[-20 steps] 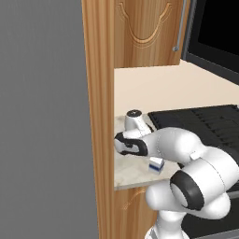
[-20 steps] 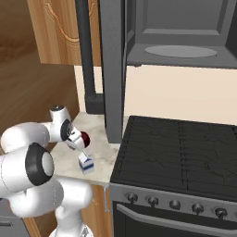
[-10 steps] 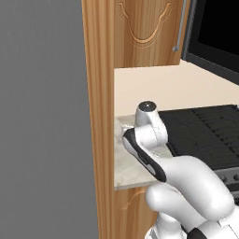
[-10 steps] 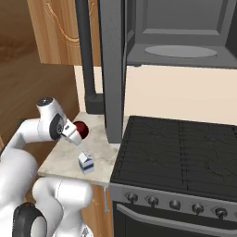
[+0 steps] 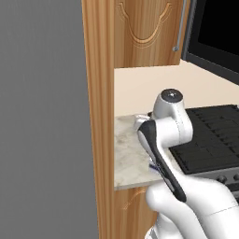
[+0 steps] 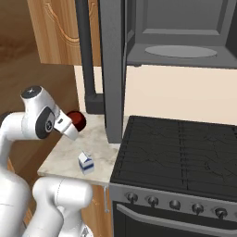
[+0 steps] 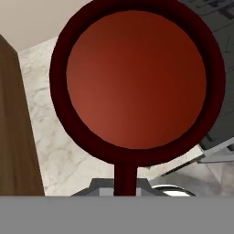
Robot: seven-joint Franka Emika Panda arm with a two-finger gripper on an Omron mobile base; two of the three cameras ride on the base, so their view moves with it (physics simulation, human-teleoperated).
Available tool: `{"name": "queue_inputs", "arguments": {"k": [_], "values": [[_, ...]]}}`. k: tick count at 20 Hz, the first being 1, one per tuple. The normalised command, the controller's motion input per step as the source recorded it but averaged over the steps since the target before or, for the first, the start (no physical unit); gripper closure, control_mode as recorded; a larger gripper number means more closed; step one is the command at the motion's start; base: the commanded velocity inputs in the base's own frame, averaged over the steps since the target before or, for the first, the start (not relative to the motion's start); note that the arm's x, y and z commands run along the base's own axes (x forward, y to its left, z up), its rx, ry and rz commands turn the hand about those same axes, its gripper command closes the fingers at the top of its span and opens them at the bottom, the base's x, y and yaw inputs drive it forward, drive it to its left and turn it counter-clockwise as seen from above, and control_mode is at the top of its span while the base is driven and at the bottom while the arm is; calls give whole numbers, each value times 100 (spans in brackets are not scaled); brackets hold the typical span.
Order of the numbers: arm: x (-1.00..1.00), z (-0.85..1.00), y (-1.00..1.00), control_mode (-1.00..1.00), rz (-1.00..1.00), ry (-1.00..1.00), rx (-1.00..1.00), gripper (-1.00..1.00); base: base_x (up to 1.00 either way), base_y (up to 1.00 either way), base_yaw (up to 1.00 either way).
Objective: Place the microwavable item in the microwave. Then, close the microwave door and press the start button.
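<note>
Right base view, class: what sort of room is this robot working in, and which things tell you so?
A kitchen, rendered rather than real. The black stove with front knobs, the open microwave above it, and a milk carton on the marble counter show it.

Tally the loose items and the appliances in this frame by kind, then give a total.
Dark red pan, held in the shut gripper: 1
Milk carton on the marble counter: 1
Microwave, door open: 1
Stove: 1
Total: 4
</note>
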Motion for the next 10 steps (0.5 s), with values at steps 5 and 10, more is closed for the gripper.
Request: {"name": "queue_inputs", "arguments": {"k": [5, 10], "values": [[-89, 91, -1, -100, 0, 3, 0, 100, 0, 0, 0], [-84, 63, 0, -100, 0, 10, 0, 100, 0, 0, 0]]}}
